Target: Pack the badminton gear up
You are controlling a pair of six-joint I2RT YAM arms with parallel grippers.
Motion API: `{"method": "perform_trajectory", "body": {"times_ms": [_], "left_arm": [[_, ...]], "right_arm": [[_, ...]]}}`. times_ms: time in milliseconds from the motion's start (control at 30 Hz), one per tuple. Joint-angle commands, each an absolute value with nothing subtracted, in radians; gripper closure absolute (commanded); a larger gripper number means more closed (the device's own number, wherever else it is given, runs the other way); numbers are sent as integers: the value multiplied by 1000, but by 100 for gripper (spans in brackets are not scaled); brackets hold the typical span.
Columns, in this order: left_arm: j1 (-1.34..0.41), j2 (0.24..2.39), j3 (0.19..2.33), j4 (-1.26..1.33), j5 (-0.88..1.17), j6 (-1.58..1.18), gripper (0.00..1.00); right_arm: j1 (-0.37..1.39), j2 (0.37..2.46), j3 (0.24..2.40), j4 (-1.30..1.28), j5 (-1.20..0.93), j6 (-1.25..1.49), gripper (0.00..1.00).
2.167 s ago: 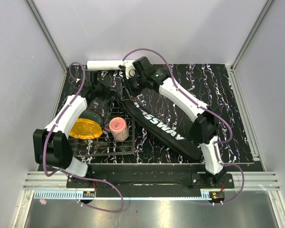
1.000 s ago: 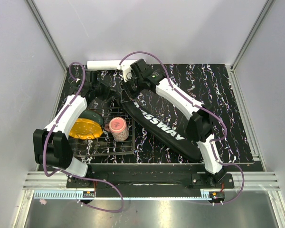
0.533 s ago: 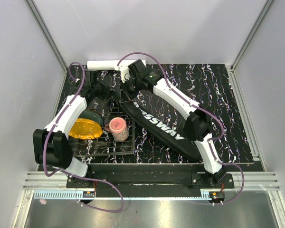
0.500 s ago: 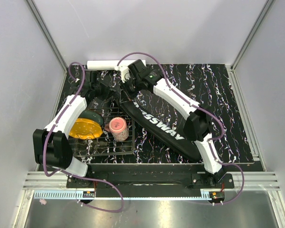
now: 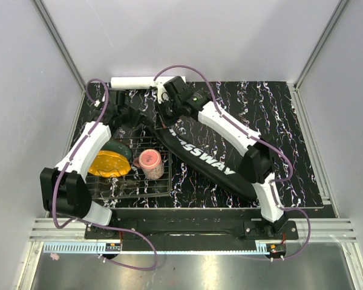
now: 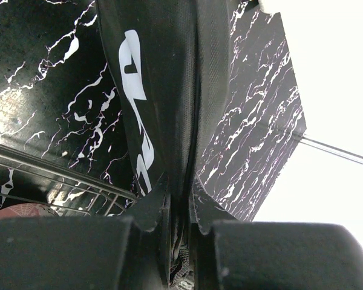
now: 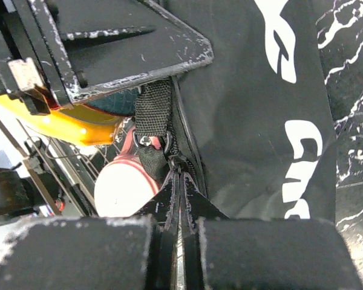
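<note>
The long black "CROSSWAY" bag [image 5: 209,163] lies diagonally across the dark marbled table. My left gripper [image 5: 146,119] holds its far left end. In the left wrist view the left gripper [image 6: 180,202] is shut on a fold of the bag [image 6: 163,78] fabric. My right gripper [image 5: 164,115] sits just beside it at the same end. In the right wrist view the right gripper [image 7: 180,184] is shut on the zipper pull [image 7: 180,164], below a webbing loop with a metal ring [image 7: 150,130] on the bag [image 7: 254,121]. A white tube [image 5: 133,81] lies along the back edge.
A wire basket [image 5: 160,190] at the front left holds a pink cup [image 5: 150,162] and a yellow-black object [image 5: 107,164]. Both show close behind the bag's end in the right wrist view: cup [image 7: 124,190], yellow object [image 7: 78,130]. White walls enclose the table.
The right gripper's jaws have closed onto the zipper pull, and its arm has shifted slightly to the right. The left gripper keeps its hold on the bag's end.
</note>
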State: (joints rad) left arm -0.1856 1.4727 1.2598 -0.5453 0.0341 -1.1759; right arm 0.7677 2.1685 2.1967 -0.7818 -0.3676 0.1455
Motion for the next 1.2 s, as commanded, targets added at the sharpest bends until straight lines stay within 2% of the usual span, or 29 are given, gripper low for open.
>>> {"method": "perform_trajectory", "body": {"times_ms": [0,167,400,633,767,833,900,1100,1167], "left_arm": [[-167,1407,1327,-517,-98,-1169,100],[-167,1393,1325,-517,-124,-1170,100],[-166,1355,1302,-474,-209,-1137,100],[-166,1344,1284,-440,-219,-1167,100],[-164,1350,1275,-413,-160,-1169,100],[-164,1358,1270,-402,-100,-1167,100],[-166,1368,1269,-397,-22,-1161,100],[-163,1355,1252,-426,116,-1135,100],[-160,1347,1238,-426,138,-1134,100]], "right_arm": [[765,2063,2158,-862,-281,261,100],[753,2048,2129,-868,-252,324,100],[749,1945,1878,-805,-258,351,100],[744,1844,1753,-787,-296,336,100],[723,1760,1648,-545,-418,305,100],[704,1761,1629,-435,-504,235,88],[693,1808,1731,-465,-520,137,81],[677,1957,1903,-472,-598,12,73],[669,1999,1942,-483,-655,11,67]]}}
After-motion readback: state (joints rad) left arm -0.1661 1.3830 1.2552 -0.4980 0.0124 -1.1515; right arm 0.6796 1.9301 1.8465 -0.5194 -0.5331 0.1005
